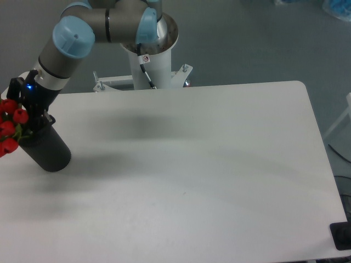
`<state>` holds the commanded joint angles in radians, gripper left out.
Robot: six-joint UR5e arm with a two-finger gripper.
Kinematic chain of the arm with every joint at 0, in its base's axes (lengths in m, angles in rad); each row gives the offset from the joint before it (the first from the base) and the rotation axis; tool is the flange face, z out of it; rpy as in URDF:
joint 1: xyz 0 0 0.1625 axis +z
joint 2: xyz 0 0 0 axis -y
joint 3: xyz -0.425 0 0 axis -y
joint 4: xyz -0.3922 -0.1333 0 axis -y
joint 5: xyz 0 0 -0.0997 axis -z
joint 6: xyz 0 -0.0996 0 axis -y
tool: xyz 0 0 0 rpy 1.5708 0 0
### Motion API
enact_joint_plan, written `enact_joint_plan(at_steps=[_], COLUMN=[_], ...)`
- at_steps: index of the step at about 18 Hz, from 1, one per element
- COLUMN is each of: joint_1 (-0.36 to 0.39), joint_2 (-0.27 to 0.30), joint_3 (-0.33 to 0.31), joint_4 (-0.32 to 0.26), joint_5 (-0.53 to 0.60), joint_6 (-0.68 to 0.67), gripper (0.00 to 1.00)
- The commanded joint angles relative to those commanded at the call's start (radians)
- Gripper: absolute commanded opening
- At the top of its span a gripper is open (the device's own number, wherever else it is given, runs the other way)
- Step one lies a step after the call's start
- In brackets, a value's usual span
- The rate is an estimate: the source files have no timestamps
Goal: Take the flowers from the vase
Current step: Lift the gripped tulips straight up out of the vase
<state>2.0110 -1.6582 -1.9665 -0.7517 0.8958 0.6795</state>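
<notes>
The bunch of red tulip buds with green leaves (10,125) showed as a cluster of round red heads at the far left edge of the white worktop (186,164), partly cut off by the frame. Their stems met the mouth of the plain matte black cylindrical vase (48,148), which stood upright. The black gripper (32,109) of the grey and blue arm (82,33) sat right at that mouth beside the buds, but whether its jaws were clenched or released could not be told.

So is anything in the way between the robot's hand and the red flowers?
Nothing visible is. The gripper is already right beside the flowers, at the mouth of the upright black vase by the table's left edge. Whether its fingers have closed is hard to tell.
</notes>
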Motion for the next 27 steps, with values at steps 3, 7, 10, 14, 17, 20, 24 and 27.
enact_joint_plan(at_steps=[3, 7, 10, 14, 17, 20, 24, 27], joint_1=[0.0, 0.005, 0.006, 0.012, 0.014, 0.029, 0.043, 0.049], joint_2=[0.002, 0.005, 0.012, 0.035, 0.061, 0.086, 0.11, 0.115], joint_3=[-0.005, -0.002, 0.005, 0.005, 0.006, 0.02, 0.049, 0.061], joint_4=[0.0, 0.0, 0.0, -0.003, -0.003, -0.003, -0.003, -0.003], joint_5=[0.0, 0.0, -0.002, -0.003, -0.006, -0.037, -0.049, -0.078], joint_6=[0.02, 0.023, 0.022, 0.017, 0.014, -0.004, -0.052, -0.054], gripper=[0.43, 0.43, 0.43, 0.43, 0.43, 0.43, 0.44, 0.43])
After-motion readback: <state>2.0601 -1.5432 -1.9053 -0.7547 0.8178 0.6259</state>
